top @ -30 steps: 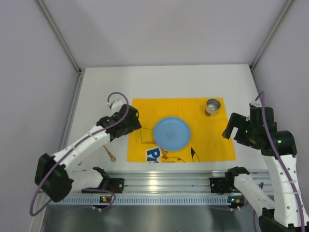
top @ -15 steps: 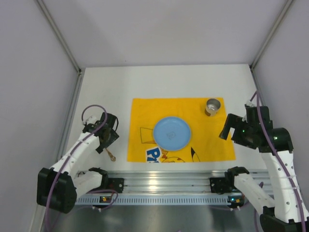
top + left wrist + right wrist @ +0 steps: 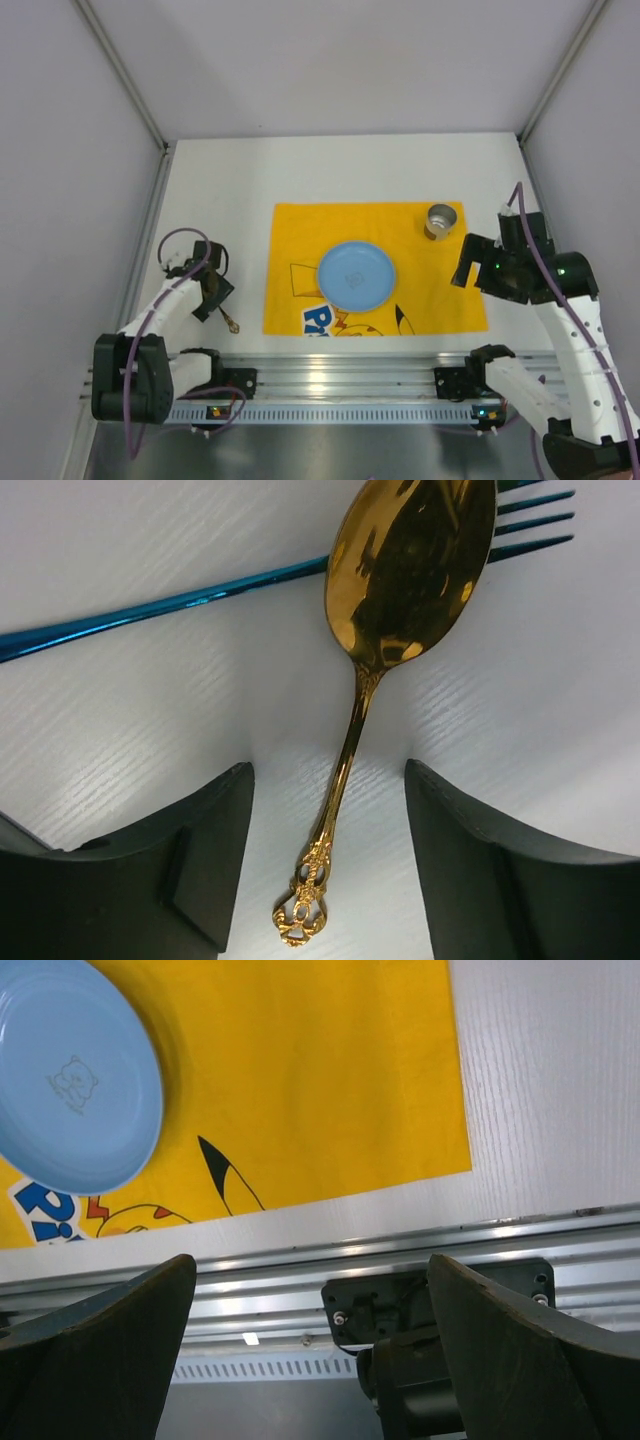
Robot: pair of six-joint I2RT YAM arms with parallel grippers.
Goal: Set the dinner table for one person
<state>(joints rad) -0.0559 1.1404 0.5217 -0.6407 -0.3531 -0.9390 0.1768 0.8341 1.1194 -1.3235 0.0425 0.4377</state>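
Note:
The white dinner table [image 3: 350, 175] holds a yellow printed mat [image 3: 440, 290] with a blue plate [image 3: 356, 275] and a metal cup [image 3: 439, 220] on it. A gold spoon [image 3: 400, 590] lies flat on the table left of the mat, its bowl over a blue fork [image 3: 150, 610]. My left gripper [image 3: 328, 770] is open, one finger on each side of the spoon's handle. It shows low over the spoon [image 3: 229, 320] in the top view [image 3: 212, 298]. My right gripper [image 3: 468, 268] is open and empty above the mat's right edge.
The metal base rail [image 3: 330, 375] runs along the table's near edge, and the right wrist view shows it [image 3: 300, 1270] below the mat [image 3: 320, 1070] and plate [image 3: 75, 1075]. Grey walls enclose the table on the left, right and far sides.
My left arm has swung from the mat's left edge back to the left and down over the spoon. My right gripper has shifted slightly left.

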